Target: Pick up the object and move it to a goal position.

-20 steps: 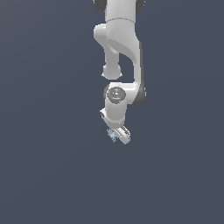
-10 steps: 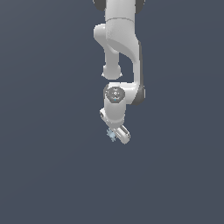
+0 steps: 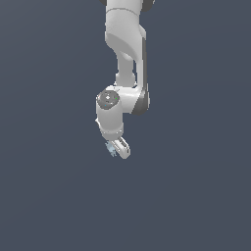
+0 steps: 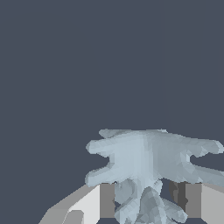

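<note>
Between fingertips of hand [image 3: 119, 147], in wrist view: object [image 4: 151, 162], pale blue-grey, spiky, pinched by both pads. Hand clenched on object, apparently lifted off worktop, though exterior view too small for certainty. Carry step in hand. Next: steady grip, travel to goal; goal marker not visible. No brands, labels, writing readable.

Arm [image 3: 125, 59]: plain white casing, no lettering, brand or number to read.
Gripper [image 3: 119, 147]: no label or marking.
Figurine [image 4: 148, 159]: pale blue-grey all over, no writing.
Backdrop: flat dark grey, no signs.
Readable text overall: none in either view.
</note>
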Motion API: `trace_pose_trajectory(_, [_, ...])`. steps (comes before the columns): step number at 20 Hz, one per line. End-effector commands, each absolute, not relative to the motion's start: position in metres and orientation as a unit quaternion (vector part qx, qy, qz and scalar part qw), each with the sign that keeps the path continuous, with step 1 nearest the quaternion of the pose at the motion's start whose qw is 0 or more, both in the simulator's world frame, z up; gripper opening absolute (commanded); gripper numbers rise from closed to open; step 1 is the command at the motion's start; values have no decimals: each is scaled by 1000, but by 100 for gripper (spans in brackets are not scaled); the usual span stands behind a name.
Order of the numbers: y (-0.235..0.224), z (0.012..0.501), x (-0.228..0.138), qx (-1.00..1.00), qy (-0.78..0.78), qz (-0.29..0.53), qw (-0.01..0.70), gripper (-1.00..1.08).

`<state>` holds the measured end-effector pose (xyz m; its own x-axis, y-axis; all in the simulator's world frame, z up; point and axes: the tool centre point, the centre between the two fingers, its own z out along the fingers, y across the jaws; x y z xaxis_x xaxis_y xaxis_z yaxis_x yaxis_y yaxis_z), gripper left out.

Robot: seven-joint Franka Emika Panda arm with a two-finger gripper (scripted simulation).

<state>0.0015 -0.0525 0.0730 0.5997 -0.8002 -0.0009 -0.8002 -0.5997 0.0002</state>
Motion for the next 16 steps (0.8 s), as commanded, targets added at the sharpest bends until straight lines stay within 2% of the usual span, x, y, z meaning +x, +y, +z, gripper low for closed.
trace_pose_trajectory(1, [-81,86,3,-894,448,0,0,-100])
trace_pose_trajectory(9, [-153,120,9,-894,448,0,0,-100])
trace_pose_trajectory(16, [-172,129,12,-894,448,0,0,-100])
